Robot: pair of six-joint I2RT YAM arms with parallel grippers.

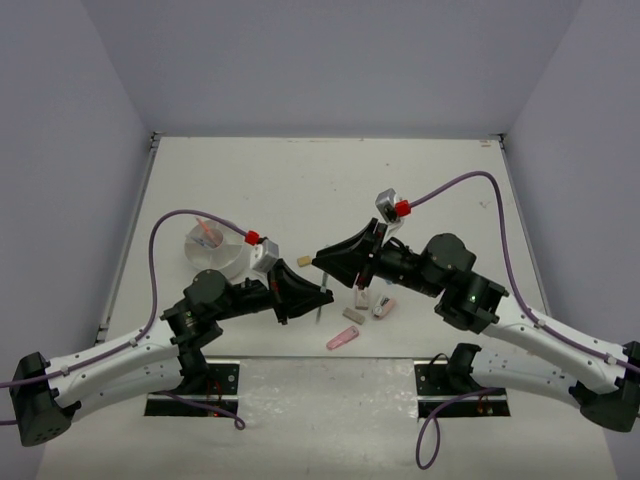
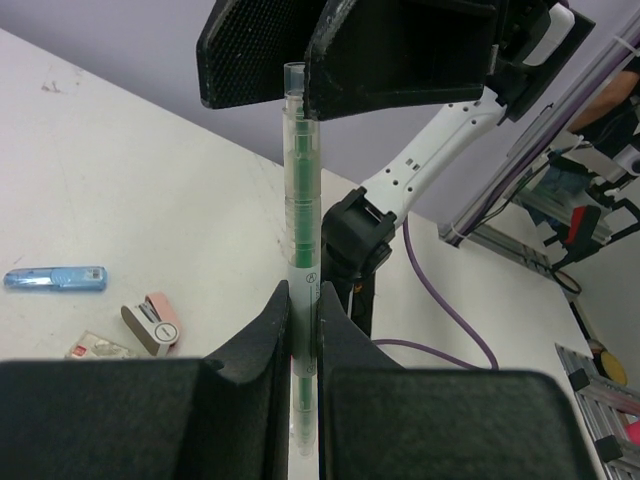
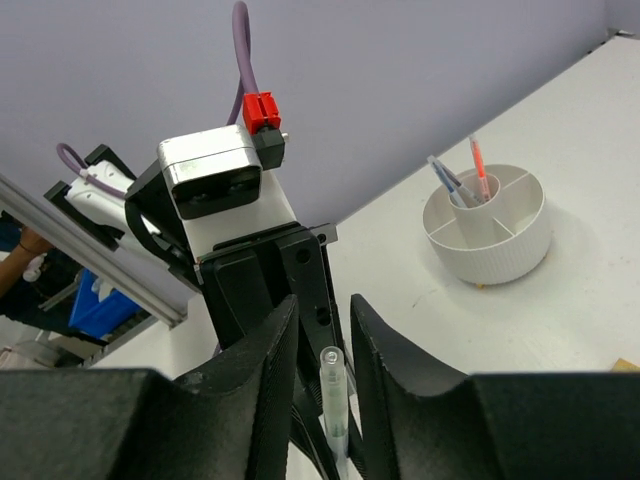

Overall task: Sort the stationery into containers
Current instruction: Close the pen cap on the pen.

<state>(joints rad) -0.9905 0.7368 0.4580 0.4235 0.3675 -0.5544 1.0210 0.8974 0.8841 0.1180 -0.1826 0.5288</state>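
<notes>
One green pen (image 2: 302, 200), well clear of table (image 1: 300, 170) edges — left claw (image 2: 303, 300) clamps it, right claw (image 3: 325, 305) straddles its top, jaws apart.

marker (image 2: 302, 200): we are seeing clear, glossy, smooth plastic
holder (image 3: 490, 255): we are seeing white plastic, ribbed outside
table (image 1: 300, 180): we are seeing a matt, faintly scuffed surface

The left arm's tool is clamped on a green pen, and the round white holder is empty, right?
Not quite: the holder is not empty. The right wrist view shows two pens standing in it, an orange pen and a grey-blue pen. The left tool is indeed clamped on the green pen.
</notes>
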